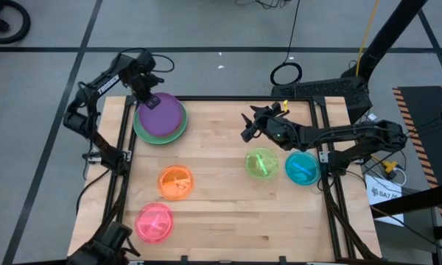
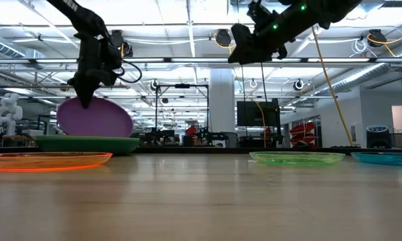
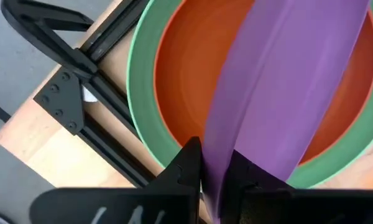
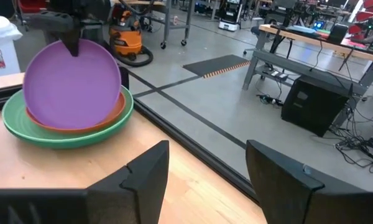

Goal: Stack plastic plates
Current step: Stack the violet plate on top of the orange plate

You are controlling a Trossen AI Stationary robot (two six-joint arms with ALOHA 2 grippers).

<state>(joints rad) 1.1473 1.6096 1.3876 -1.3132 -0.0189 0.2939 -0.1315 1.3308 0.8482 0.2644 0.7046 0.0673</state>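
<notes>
Over the stack, left gripper [image 3: 212,171] jaws pinching tilted purple plate [image 1: 162,114], right gripper [image 4: 206,165] jaws open.

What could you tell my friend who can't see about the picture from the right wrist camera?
The left gripper holds a round purple plastic plate tilted over a red-orange plate nested in a green plate on the wooden table. The right gripper is open nearby.

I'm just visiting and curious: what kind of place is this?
Probably a robotics lab or workshop: two robot arms work at a wooden table, the left gripper holds a purple plate, and workbenches stand on the open floor behind.
</notes>
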